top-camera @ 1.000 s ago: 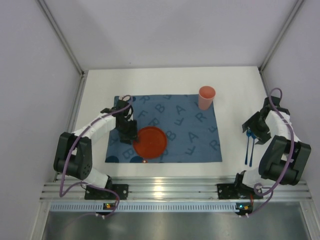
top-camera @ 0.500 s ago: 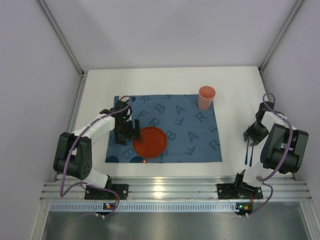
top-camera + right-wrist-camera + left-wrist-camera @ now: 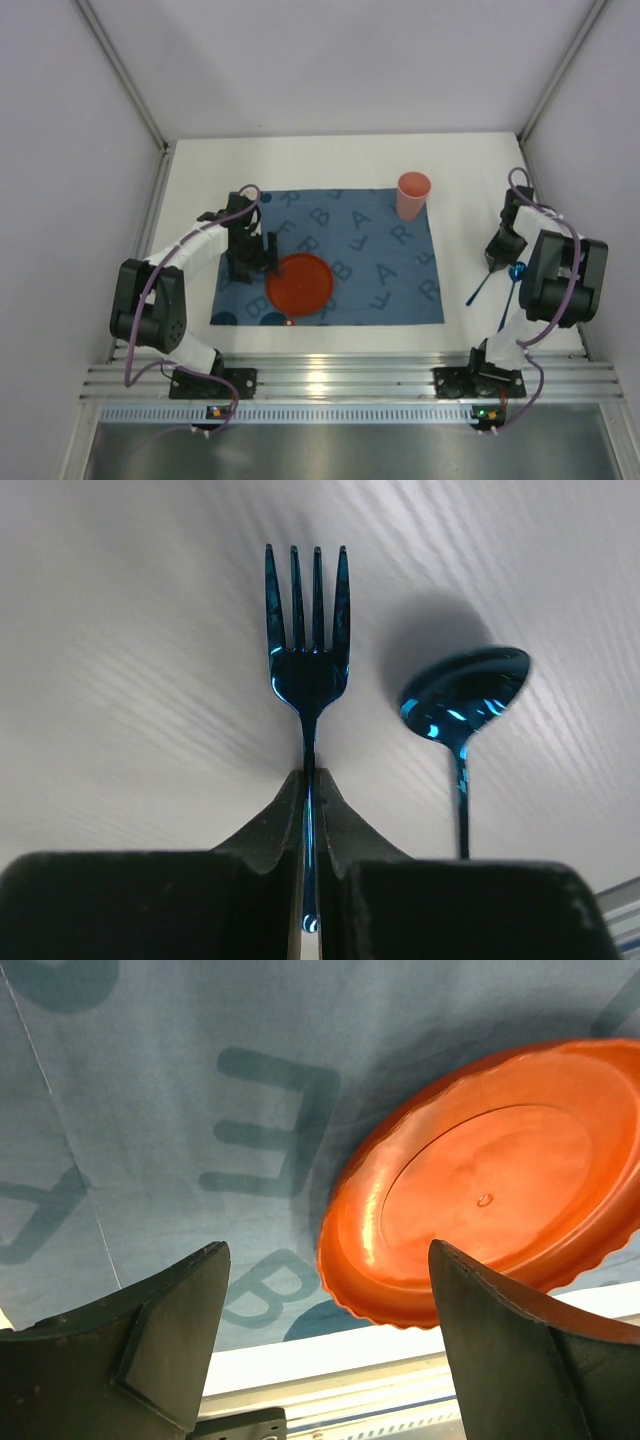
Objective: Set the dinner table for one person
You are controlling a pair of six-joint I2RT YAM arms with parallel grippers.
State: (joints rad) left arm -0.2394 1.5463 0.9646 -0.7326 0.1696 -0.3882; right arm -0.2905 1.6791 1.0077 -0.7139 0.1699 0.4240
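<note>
The right claw (image 3: 309, 780) is closed on the handle of a blue fork (image 3: 308, 660). The fork's tines stick out past the fingertips over the white table (image 3: 120, 680). A blue spoon (image 3: 465, 695) lies just beside the fork on the table, not touching it. The left claw (image 3: 325, 1260) stands open above a blue mat (image 3: 200, 1080) printed with letters and grips nothing. An orange plate (image 3: 490, 1180) rests on the mat just beside it. The mat lies in the middle of the table, and a pink cup (image 3: 412, 194) stands at its far right corner.
</note>
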